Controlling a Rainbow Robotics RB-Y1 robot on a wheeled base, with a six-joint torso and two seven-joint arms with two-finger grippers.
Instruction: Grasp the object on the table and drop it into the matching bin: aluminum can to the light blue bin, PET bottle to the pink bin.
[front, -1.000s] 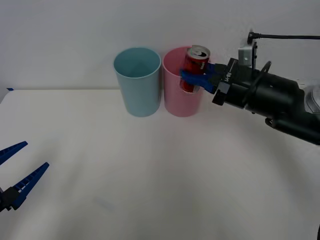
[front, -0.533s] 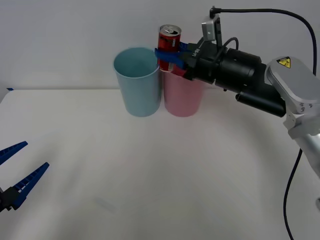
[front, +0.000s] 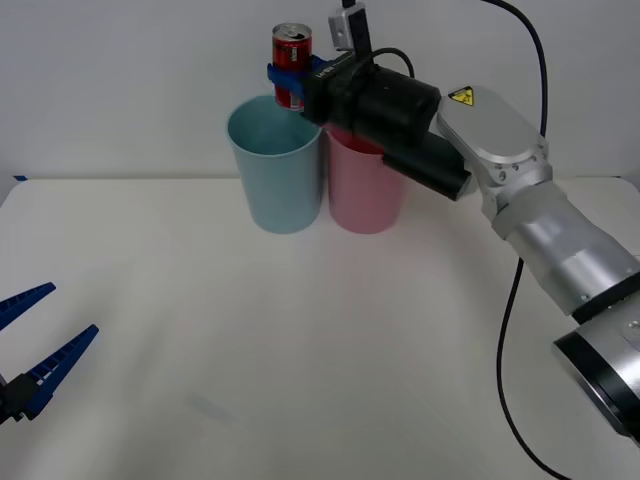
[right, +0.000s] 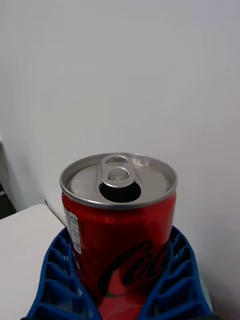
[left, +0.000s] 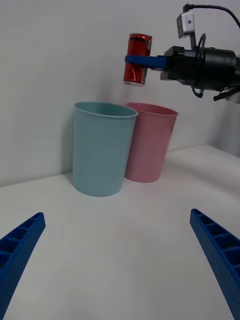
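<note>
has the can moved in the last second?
Yes. The can, held by the right gripper, went up and left from over the pink bin to the light blue bin.

Surroundings of the work area as I see them from the operator's station.

Behind the work area I see a plain white wall (front: 130, 70) spanning the background; a small blue object (front: 18, 178), too small for me to identify, sits at the far left edge where the wall meets the surface. I also see a faint grey smudge (front: 210, 406) on the near surface.
</note>
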